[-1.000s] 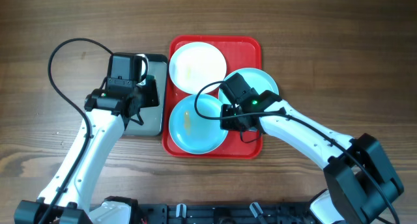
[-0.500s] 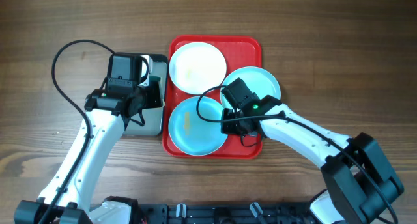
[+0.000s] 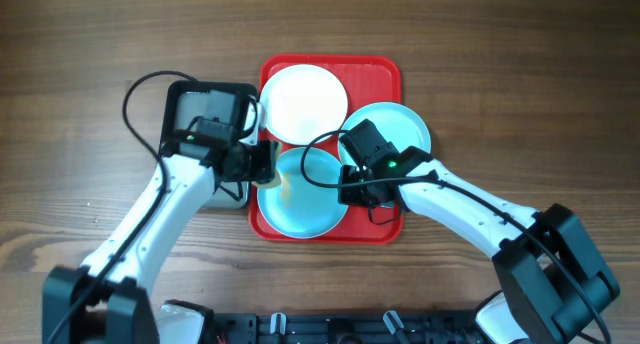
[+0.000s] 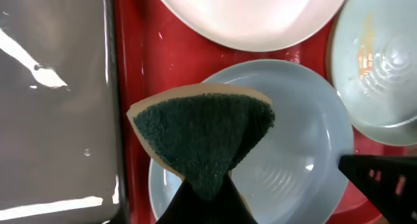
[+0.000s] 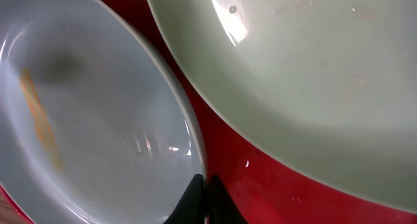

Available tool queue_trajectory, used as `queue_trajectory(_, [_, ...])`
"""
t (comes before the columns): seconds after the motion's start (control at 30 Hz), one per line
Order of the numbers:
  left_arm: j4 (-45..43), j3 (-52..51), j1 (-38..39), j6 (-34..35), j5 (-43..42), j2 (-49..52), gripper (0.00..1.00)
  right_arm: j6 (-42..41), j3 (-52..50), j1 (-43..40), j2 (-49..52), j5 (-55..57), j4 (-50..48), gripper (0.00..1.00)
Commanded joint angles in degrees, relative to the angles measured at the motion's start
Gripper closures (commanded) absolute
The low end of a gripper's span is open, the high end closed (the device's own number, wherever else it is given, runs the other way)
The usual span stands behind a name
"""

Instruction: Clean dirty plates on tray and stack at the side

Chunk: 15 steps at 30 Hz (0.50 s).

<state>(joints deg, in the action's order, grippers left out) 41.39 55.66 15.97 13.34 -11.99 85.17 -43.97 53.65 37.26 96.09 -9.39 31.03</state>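
Note:
The red tray (image 3: 375,74) holds a white plate (image 3: 303,102) at the back left and an aqua plate (image 3: 300,199) with an orange streak at the front left. A second aqua plate (image 3: 398,132) overhangs the tray's right rim. My left gripper (image 3: 262,164) is shut on a dark green sponge (image 4: 202,129) and holds it over the left part of the front aqua plate (image 4: 300,152). My right gripper (image 3: 350,181) is shut on that plate's right rim (image 5: 195,139), with one finger on each side (image 5: 205,191).
A dark grey tray (image 3: 215,104) lies against the red tray's left side, also in the left wrist view (image 4: 52,107). The right aqua plate (image 4: 381,61) carries orange smears. Bare wooden table surrounds the trays.
My left arm has swung right from over the grey tray to the front aqua plate, carrying the sponge. My right gripper has stayed at the plate's rim.

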Motion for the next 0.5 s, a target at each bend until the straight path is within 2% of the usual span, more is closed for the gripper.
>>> queue_trajectory(0.0, [-0.5, -0.3, 1.1, 3.7, -1.0, 3.9, 0.96, -1.1, -0.4, 0.0, -0.6, -0.7, -0.2, 0.96])
queue_trajectory(0.2, [-1.8, -0.3, 4.7, 7.3, -0.6, 7.6, 0.96, -1.2, -0.4, 0.0, -0.6, -0.7, -0.3, 0.96])
queue_trajectory(0.3, [-2.2, -0.3, 6.3, 10.1, 3.7, 9.4, 0.96, -1.1, -0.4, 0.0, -0.6, -0.8, -0.3, 0.96])
queue_trajectory(0.47, [-2.0, -0.3, 6.5, 10.1, 5.1, 11.3, 0.96, -1.1, -0.4, 0.0, -0.6, -0.8, -0.2, 0.96])
